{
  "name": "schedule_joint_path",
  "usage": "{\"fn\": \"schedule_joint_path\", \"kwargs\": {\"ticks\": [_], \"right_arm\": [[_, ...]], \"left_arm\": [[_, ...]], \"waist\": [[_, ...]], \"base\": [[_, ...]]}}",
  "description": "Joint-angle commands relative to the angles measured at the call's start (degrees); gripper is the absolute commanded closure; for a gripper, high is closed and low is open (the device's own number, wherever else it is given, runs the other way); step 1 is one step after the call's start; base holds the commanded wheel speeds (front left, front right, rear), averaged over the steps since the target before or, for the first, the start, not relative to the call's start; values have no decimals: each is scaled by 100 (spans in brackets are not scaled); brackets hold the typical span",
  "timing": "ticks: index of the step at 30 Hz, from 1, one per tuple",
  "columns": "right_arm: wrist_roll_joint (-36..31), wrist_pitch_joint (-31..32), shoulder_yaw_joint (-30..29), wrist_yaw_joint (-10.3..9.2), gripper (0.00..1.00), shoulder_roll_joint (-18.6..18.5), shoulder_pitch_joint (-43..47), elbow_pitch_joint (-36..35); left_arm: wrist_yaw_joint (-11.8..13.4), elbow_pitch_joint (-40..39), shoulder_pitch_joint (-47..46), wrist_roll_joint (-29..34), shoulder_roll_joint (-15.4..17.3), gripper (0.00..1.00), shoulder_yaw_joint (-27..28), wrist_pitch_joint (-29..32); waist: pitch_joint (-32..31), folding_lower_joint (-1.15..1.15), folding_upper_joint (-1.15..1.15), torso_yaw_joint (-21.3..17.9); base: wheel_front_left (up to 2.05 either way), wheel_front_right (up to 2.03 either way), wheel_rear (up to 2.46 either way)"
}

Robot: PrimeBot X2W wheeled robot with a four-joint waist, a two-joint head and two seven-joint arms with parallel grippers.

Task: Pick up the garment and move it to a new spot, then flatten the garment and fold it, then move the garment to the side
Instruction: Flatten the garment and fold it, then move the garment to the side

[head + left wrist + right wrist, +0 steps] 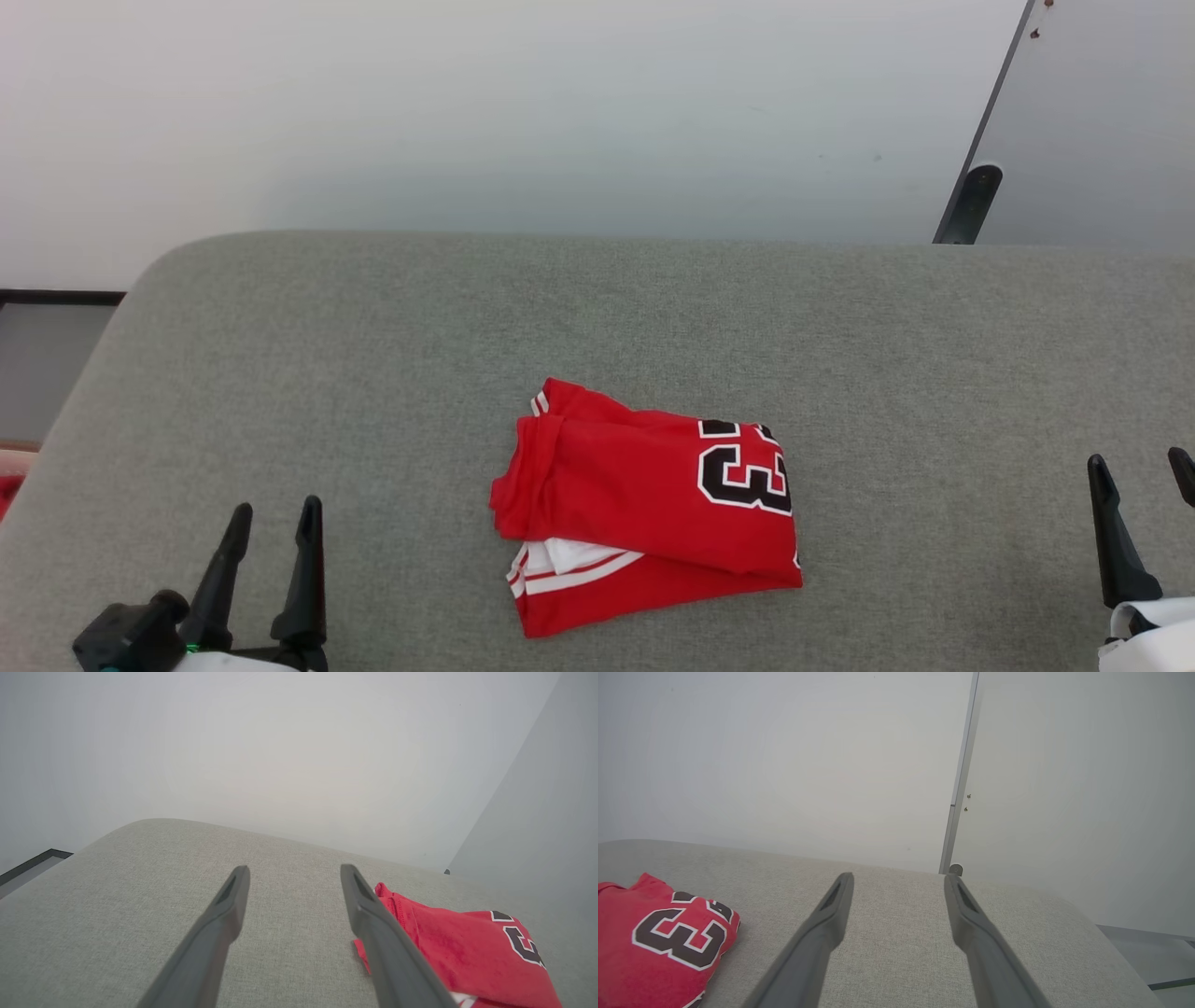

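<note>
The garment point(644, 504) lies folded into a compact red bundle in the middle of the grey cushioned surface point(373, 336), a black "3" outlined in white facing up and white striped trim peeking out at its lower left. My left gripper point(275, 523) stands open at the lower left, well clear of the cloth. My right gripper point(1141, 471) stands open at the lower right, also apart from it. In the left wrist view the garment point(467, 952) lies just right of the open fingers point(224, 914). In the right wrist view the garment point(658, 942) sits far left of the open fingers point(831, 919).
The cushion's rounded far edge point(597, 238) meets a pale wall. A grey door panel with a dark stopper point(971, 201) stands at the back right. A bit of red cloth point(7, 485) shows at the left edge, off the cushion. Bare grey fabric surrounds the garment.
</note>
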Motion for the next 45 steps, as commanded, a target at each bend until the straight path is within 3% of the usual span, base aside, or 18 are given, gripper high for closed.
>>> {"fn": "schedule_joint_path", "kwargs": {"ticks": [1, 12, 22, 29, 33, 40, 45], "right_arm": [[-51, -10, -3, -5, 0, 37, 92, -19], [-80, -10, 82, -5, 0, 62, 69, 35], [-79, -10, 839, -6, 0, 158, -131, 195], [116, 73, 1330, -6, 0, 75, -336, 622], [547, 1053, 1798, -6, 0, -160, -751, 866], [1225, 3464, 2294, -6, 0, -646, -1687, 1123], [1587, 4497, 2483, -5, 0, -854, -2116, 1340]], "left_arm": [[-17, -11, 57, 47, 11, 0, 1, 1], [-17, 1, -48, 114, 13, 0, -60, 1], [-17, -6, 115, 122, 27, 0, 351, 1], [-17, -22, 202, 115, -8, 0, 280, 1], [-17, -10, 201, 93, -34, 0, 185, 1], [-17, 21, -10, 53, -164, 0, -34, 2], [-17, 85, -276, 59, -356, 0, -336, 2]], "waist": [[4, 0, 0, 1], [-29, 0, 0, 198], [-200, 0, 0, 883], [-274, 0, 0, 1222], [-192, 0, 0, 1337], [178, 0, 0, 1518], [540, 0, 0, 1786]], "base": [[0, 0, 0], [0, 0, 0], [0, 0, 0], [0, 0, 0], [0, 0, 0], [0, 0, 0], [0, 0, 0]]}}
